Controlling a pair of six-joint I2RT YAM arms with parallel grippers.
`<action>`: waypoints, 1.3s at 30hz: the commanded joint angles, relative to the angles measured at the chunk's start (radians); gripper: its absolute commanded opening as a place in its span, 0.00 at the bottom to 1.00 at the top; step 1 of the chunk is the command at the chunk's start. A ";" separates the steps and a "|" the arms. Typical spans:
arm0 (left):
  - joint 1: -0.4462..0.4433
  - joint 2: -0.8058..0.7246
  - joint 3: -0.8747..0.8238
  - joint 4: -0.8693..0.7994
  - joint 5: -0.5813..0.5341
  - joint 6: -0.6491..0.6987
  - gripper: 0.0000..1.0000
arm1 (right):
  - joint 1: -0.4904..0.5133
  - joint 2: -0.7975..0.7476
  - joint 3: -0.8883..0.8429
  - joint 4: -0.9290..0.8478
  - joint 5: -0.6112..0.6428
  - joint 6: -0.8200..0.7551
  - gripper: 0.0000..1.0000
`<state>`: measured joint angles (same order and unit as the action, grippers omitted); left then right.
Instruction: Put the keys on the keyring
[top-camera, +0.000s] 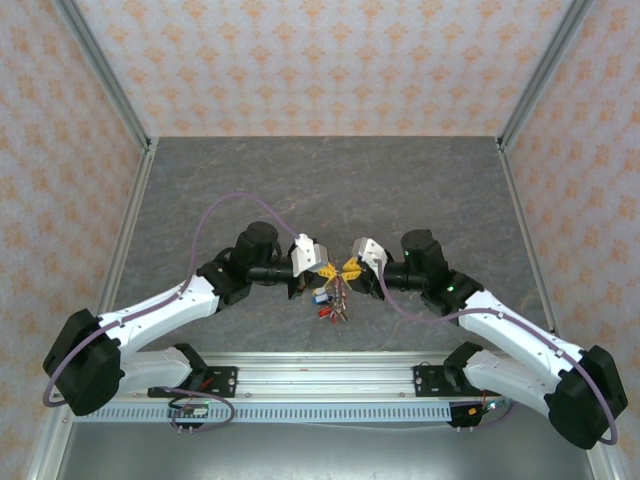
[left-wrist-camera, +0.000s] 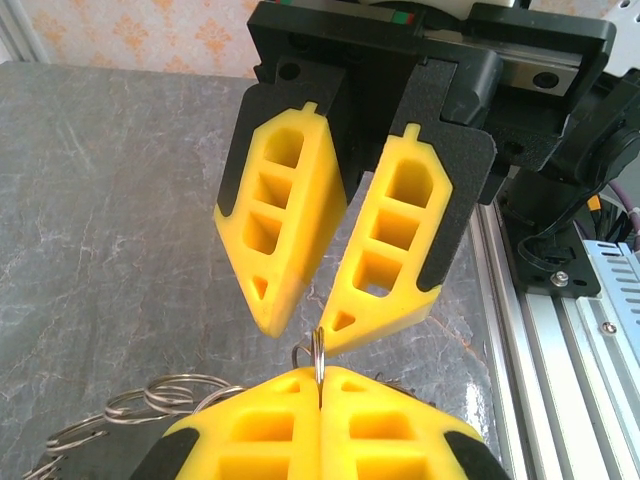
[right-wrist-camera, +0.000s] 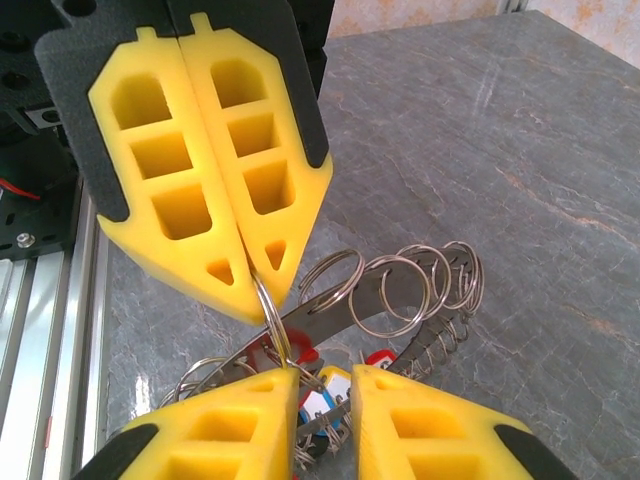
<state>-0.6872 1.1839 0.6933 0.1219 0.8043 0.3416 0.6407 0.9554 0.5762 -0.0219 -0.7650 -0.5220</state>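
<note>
Near the middle of the tabletop, the left gripper was clamped shut on a small ring, holding it upright and edge-on, apparently to present it to the other arm. Facing it tip to tip, the right gripper had its jaws slightly parted either side of that ring, clamping nothing visible. Beneath trailed the keyring with its wire loops, the keys bunched under it.

Grey marbled stone-look tabletop, evenly lit, enclosed by pale pink wallpapered walls (orange floral motifs repeat across them) and slanted silver aluminium corner posts.
</note>
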 joint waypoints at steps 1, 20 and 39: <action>-0.009 -0.012 0.046 0.033 0.012 0.019 0.00 | 0.008 -0.036 0.037 -0.007 -0.033 -0.036 0.22; -0.014 -0.017 0.049 0.031 0.042 0.018 0.00 | 0.007 0.043 0.059 0.038 -0.038 -0.039 0.09; -0.014 -0.026 0.050 -0.021 0.014 0.053 0.00 | 0.008 0.059 0.081 0.048 -0.073 -0.018 0.00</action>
<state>-0.6872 1.1835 0.6933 0.0959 0.7956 0.3542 0.6445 1.0298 0.6155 -0.0151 -0.8337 -0.5365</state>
